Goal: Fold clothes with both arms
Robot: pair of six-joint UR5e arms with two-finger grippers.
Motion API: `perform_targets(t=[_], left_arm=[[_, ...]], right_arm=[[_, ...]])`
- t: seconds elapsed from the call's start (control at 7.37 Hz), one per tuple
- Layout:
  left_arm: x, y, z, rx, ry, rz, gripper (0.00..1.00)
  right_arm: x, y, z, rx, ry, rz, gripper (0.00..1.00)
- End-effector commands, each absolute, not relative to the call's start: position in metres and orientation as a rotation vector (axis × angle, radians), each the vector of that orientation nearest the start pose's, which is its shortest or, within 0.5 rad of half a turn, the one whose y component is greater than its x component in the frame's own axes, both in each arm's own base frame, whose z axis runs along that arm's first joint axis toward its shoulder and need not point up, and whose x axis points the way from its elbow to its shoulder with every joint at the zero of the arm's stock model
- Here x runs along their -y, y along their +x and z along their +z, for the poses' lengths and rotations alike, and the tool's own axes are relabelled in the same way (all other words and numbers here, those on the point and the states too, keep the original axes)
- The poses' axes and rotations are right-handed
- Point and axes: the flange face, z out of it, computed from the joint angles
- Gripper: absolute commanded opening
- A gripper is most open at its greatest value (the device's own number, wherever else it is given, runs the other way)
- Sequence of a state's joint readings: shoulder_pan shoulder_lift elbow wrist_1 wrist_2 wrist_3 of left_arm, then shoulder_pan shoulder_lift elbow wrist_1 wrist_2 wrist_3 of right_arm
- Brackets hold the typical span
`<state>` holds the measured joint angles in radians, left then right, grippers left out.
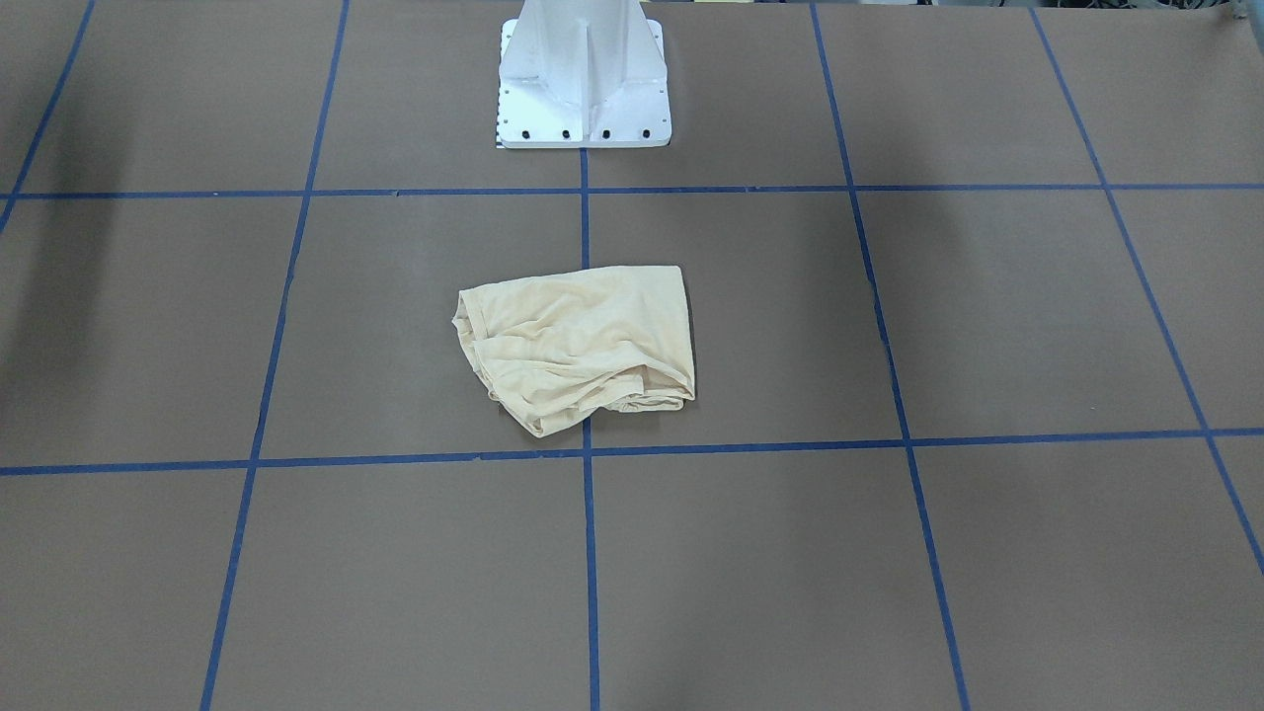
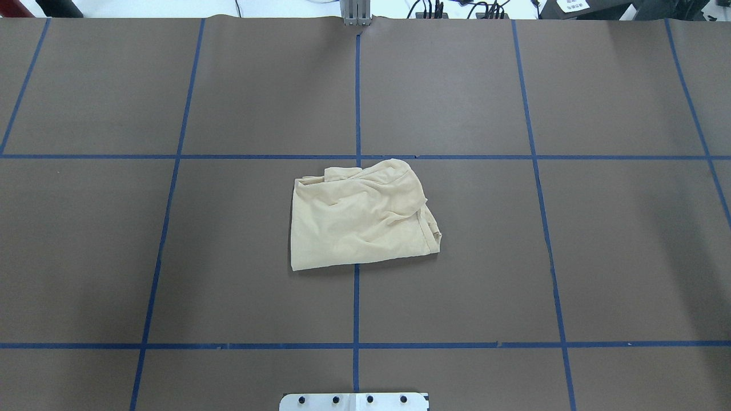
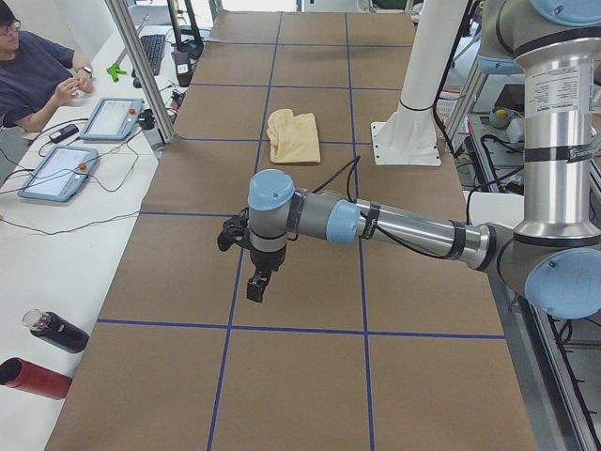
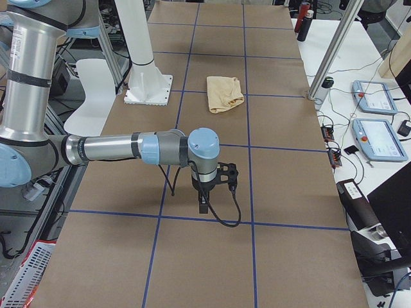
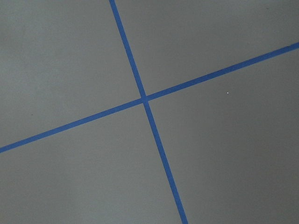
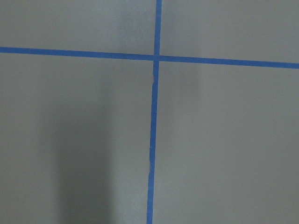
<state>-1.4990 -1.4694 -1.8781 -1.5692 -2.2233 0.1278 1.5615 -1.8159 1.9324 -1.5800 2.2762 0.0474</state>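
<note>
The cream-yellow T-shirt [image 1: 578, 341] lies in a rumpled, folded bundle at the middle of the brown table [image 2: 171, 257]; its print is hidden. It also shows in the overhead view [image 2: 360, 214] and both side views [image 3: 293, 136] [image 4: 225, 93]. The left gripper [image 3: 254, 287] hangs over the table's left end, far from the shirt. The right gripper [image 4: 203, 204] hangs over the right end, also far from it. Both point down above blue tape lines. I cannot tell whether either is open or shut. The wrist views show only bare table with tape crosses.
The white pedestal base [image 1: 583, 89] stands at the robot's edge of the table. A side bench holds control tablets [image 3: 58, 172], bottles [image 3: 36, 378] and a metal post [image 3: 141, 66]. A seated person [image 3: 33, 75] is at that bench.
</note>
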Motion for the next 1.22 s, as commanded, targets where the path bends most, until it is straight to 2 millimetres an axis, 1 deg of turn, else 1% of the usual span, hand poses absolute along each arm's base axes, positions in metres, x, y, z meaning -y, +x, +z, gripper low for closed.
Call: perform_targets(t=[0.0, 0.14, 0.27, 0.41, 0.68, 0.81, 0.95, 1.09], left_arm=[[0.451, -0.039, 0.582, -0.685, 0.166, 0.233, 1.00], [0.432, -0.035, 0.587, -0.764, 0.138, 0.214, 1.00], [0.431, -0.033, 0.588, -0.796, 0.126, 0.198, 1.00], [0.433, -0.032, 0.580, -0.802, 0.143, 0.206, 1.00], [0.433, -0.032, 0.580, -0.790, 0.144, 0.210, 1.00], [0.432, -0.033, 0.586, -0.789, 0.134, 0.205, 1.00], [0.420, -0.035, 0.597, -0.792, 0.107, 0.188, 1.00], [0.413, -0.048, 0.605, -0.787, 0.107, 0.163, 1.00]], right_arm=[[0.394, 0.064, 0.603, 0.706, 0.078, 0.000, 1.00], [0.394, 0.063, 0.604, 0.708, 0.073, 0.000, 1.00], [0.395, 0.061, 0.602, 0.708, 0.076, -0.004, 1.00], [0.395, 0.061, 0.602, 0.710, 0.076, -0.004, 1.00], [0.395, 0.060, 0.602, 0.716, 0.076, -0.005, 1.00], [0.395, 0.060, 0.602, 0.716, 0.076, -0.005, 1.00], [0.396, 0.060, 0.601, 0.716, 0.077, -0.005, 1.00], [0.396, 0.060, 0.601, 0.717, 0.077, -0.005, 1.00]])
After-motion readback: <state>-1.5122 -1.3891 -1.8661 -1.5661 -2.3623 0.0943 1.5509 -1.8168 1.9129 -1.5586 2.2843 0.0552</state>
